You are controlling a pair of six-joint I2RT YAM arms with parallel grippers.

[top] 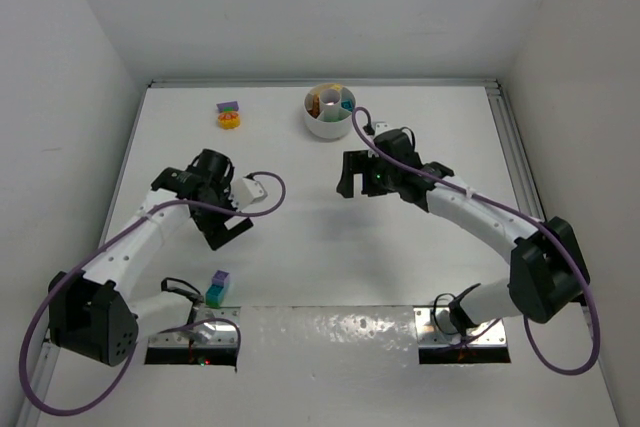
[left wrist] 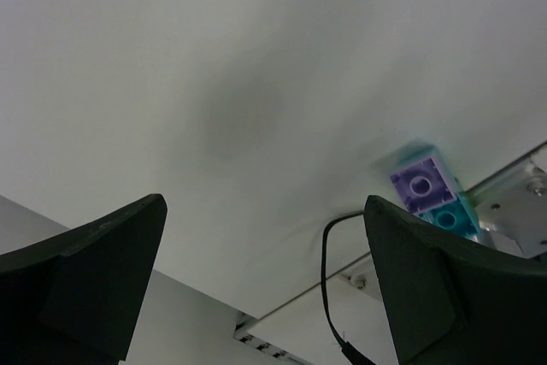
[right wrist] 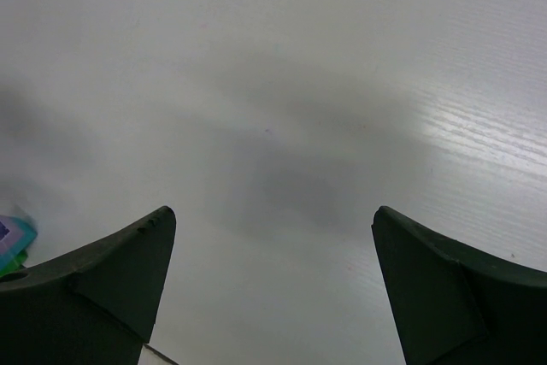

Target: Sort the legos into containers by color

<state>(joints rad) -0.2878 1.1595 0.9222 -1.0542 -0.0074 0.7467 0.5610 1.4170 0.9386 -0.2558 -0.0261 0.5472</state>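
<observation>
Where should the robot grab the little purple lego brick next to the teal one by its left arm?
Probably from above, with the open left gripper. Pinch the small purple plastic brick across its flat, straight side walls. The teal brick sits against one side, so close the fingers across the two free sides instead.

Top cam looks down on the whole worktop [top: 320, 237]; wrist cams sit close above it, left one sharing the purple-teal bricks [top: 218, 288].

Left claw [left wrist: 265, 211]: bare table [left wrist: 256, 83] between my fingers [left wrist: 85, 271].
Obstacle: purple-teal brick stack [left wrist: 427, 194] beside one finger.
Right claw [right wrist: 273, 215]: bare table ahead.
</observation>
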